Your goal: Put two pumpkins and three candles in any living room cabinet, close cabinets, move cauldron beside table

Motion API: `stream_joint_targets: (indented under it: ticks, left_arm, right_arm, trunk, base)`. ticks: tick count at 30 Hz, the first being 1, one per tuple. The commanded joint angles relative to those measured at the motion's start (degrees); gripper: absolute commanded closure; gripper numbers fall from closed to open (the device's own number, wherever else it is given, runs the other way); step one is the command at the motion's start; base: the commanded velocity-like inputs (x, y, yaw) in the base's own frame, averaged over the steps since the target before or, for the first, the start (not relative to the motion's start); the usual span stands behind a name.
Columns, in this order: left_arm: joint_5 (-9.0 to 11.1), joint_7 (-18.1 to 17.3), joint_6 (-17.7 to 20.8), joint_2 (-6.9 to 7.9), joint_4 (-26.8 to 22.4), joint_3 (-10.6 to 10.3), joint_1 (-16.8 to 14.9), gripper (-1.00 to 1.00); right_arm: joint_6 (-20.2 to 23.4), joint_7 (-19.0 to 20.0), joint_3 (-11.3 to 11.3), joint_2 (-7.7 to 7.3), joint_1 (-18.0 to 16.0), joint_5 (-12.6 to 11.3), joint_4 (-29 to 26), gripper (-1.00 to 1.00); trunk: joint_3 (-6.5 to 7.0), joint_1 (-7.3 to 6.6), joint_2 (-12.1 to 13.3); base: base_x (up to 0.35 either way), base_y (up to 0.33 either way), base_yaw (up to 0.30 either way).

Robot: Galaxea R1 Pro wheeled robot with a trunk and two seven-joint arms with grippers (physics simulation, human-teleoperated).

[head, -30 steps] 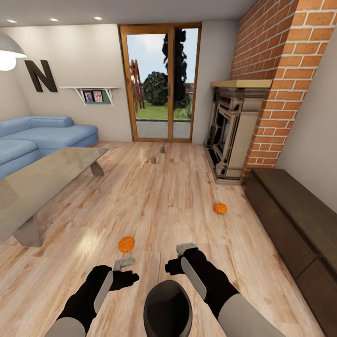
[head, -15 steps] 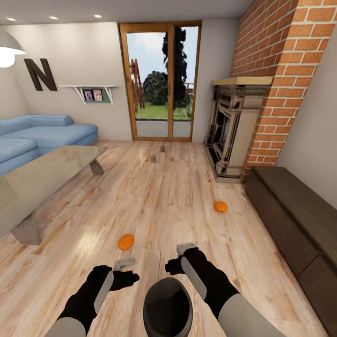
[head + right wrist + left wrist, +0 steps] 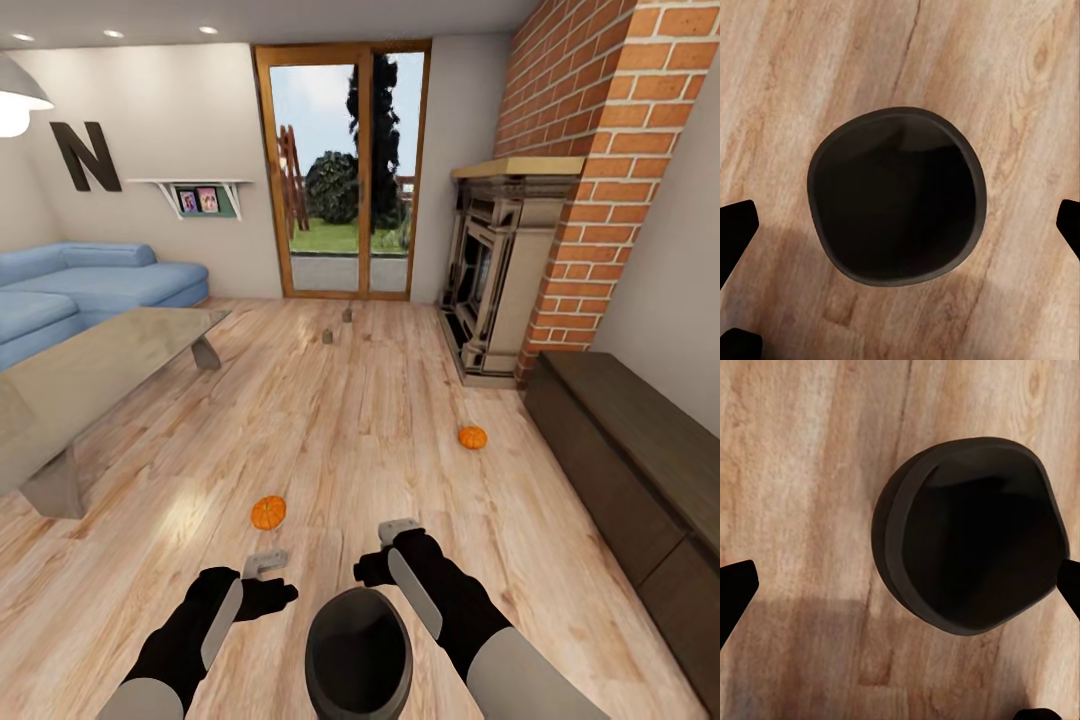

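One pumpkin (image 3: 268,512) lies on the wood floor just ahead of my left gripper (image 3: 265,564). The other pumpkin (image 3: 472,437) rests farther right, near the cabinet (image 3: 640,470), whose fronts are shut. Two small candles (image 3: 327,337) (image 3: 347,316) stand far off by the glass door. The black cauldron (image 3: 358,650) sits on the floor between my arms, seen from above as the cauldron (image 3: 971,536) and the cauldron (image 3: 896,196). My left gripper (image 3: 902,589) and right gripper (image 3: 902,223) are open above it, holding nothing. My right gripper (image 3: 398,531) hangs beside the left. The table (image 3: 90,375) stands at left.
A blue sofa (image 3: 90,285) sits behind the table at far left. A stone fireplace (image 3: 495,280) and brick chimney (image 3: 600,150) stand at right, past the cabinet. A glass patio door (image 3: 345,175) closes the far wall. Open wood floor stretches ahead.
The whole view has shifted slightly, so the pumpkins and furniture sit a little higher in the picture. Both arms keep the same pose, and slightly more of the cauldron shows.
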Motion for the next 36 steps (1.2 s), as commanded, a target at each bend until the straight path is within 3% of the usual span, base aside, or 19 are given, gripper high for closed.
stream_joint_targets:
  ticks: [1,20,27,36]
  left_arm:
    - [0.08,-0.12,0.31,-0.06,-0.06,0.09,-0.03,-1.0]
    - [-0.04,-0.05,-1.5,-0.07,0.32,-0.68,-0.03,-1.0]
    - [-0.05,-0.03,-1.62,-0.08,0.38,-1.73,-0.03,-1.0]
    - [-0.07,-0.03,-1.64,-0.29,0.38,-2.1,-0.03,-1.0]
  right_arm:
    - [0.12,-0.59,0.15,-0.03,-0.05,-0.56,-0.06,-1.0]
    - [-0.29,-1.32,0.01,0.0,-0.05,-0.29,4.03,-1.0]
    - [-1.9,-1.55,-0.3,-0.83,-0.06,-0.22,5.98,-1.0]
    - [-5.09,-6.72,-1.56,-0.9,-1.06,-0.25,9.22,-1.0]
  trunk:
    - [-0.24,0.22,-0.44]
    - [-3.65,4.39,-8.06]
    - [-4.91,5.93,-10.87]
    - [-6.52,7.91,-14.48]
  base:
    - [0.0,0.0,0.0]
    - [0.0,0.0,0.0]
    - [0.0,0.0,0.0]
    - [0.0,0.0,0.0]
